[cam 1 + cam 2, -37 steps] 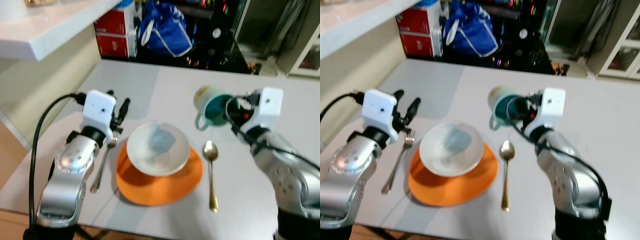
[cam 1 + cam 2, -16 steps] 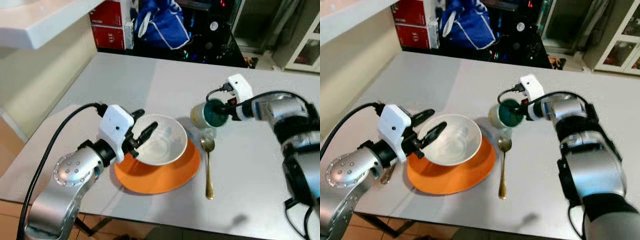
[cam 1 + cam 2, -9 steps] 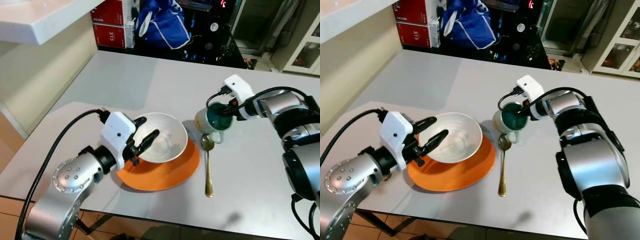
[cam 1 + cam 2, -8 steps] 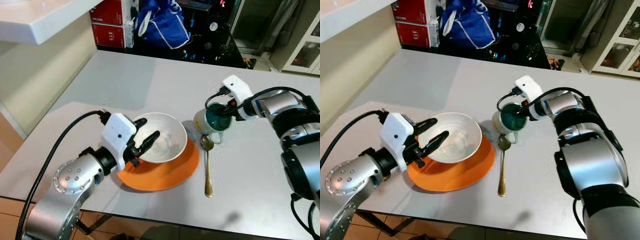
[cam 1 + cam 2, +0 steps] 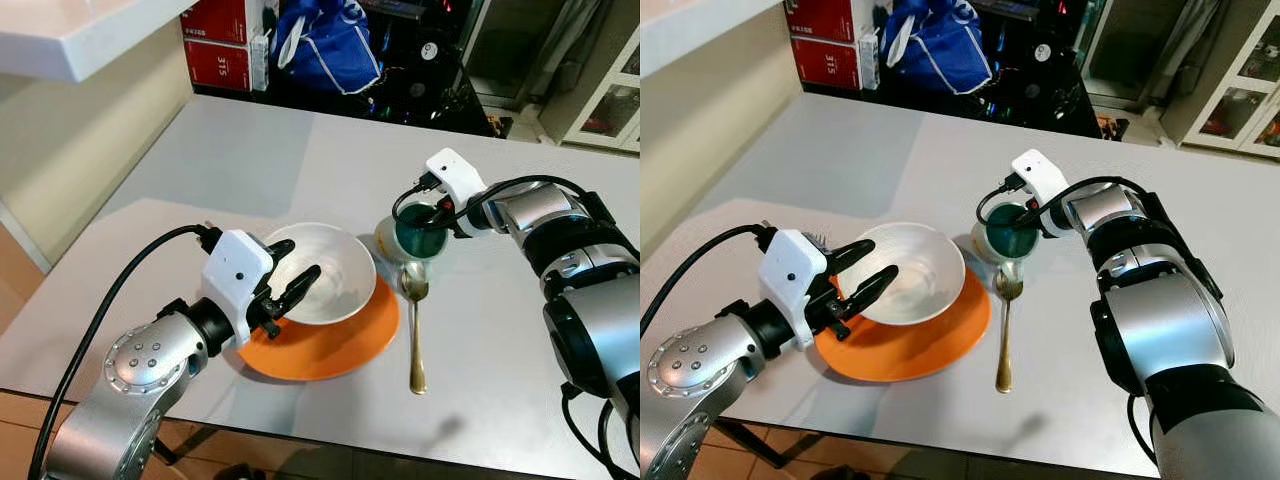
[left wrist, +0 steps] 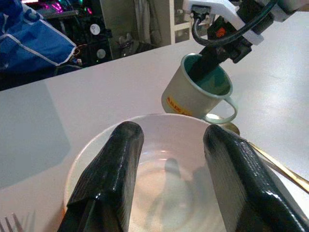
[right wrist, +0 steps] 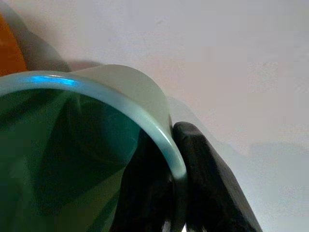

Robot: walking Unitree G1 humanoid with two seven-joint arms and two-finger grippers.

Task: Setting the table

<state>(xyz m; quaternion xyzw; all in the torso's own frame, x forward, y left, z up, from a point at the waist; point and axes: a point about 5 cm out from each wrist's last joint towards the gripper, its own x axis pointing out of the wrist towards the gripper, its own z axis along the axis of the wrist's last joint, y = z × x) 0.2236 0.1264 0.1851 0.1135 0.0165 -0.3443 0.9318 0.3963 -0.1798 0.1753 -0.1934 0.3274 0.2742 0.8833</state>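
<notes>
Now, right gripper (image 5: 432,213): pinching the rim of the cream enamel mug with teal inside (image 5: 408,236), centre right.
Left gripper (image 5: 290,275): hovering spread over the white ceramic bowl (image 5: 325,271).

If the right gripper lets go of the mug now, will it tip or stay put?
The mug looks tilted, pinched by its rim in the right gripper, so it would probably rock. It looks enamel and empty, so likely light. It may knock the spoon.
</notes>
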